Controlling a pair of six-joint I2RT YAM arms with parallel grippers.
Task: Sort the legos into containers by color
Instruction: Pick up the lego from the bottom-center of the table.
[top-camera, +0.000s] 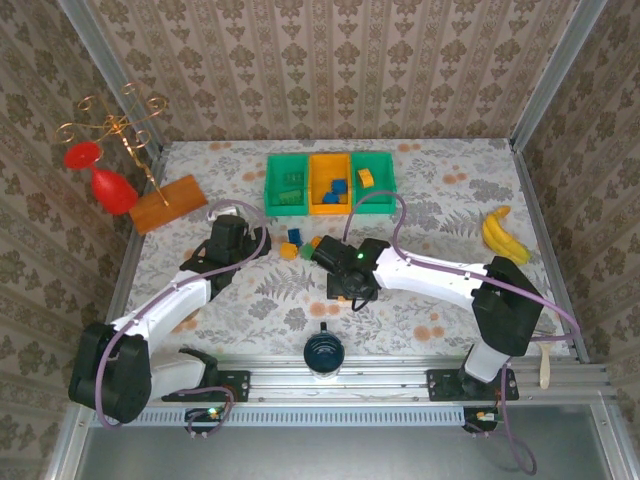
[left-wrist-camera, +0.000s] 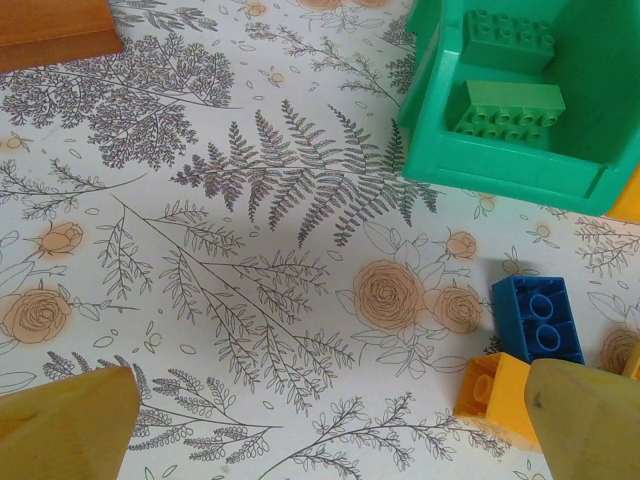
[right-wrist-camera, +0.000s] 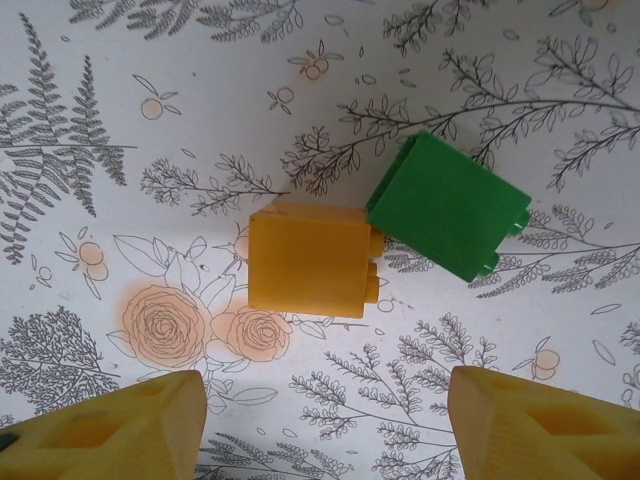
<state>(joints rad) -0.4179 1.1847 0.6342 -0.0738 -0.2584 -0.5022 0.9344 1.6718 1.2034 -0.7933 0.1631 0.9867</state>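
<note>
Standing apart, right fingers (right-wrist-camera: 110, 430) hover near orange brick (right-wrist-camera: 308, 258) and green brick (right-wrist-camera: 445, 205); left fingers (left-wrist-camera: 70, 420) apart too.

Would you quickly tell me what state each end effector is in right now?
Left end effector: open, holding nothing.
Right end effector: open, holding nothing; the small orange-yellow plastic brick lies loose just ahead of it.

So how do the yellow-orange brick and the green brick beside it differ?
Colour first: the yellow-orange plastic brick is warm yellow, the green plastic brick deep green. The yellow-orange one sits square to the right wrist camera; the green one lies turned at a slant, farther right. Both lie on their sides on the flowered cloth, studs pointing sideways, similar in size, corners almost touching.
</note>
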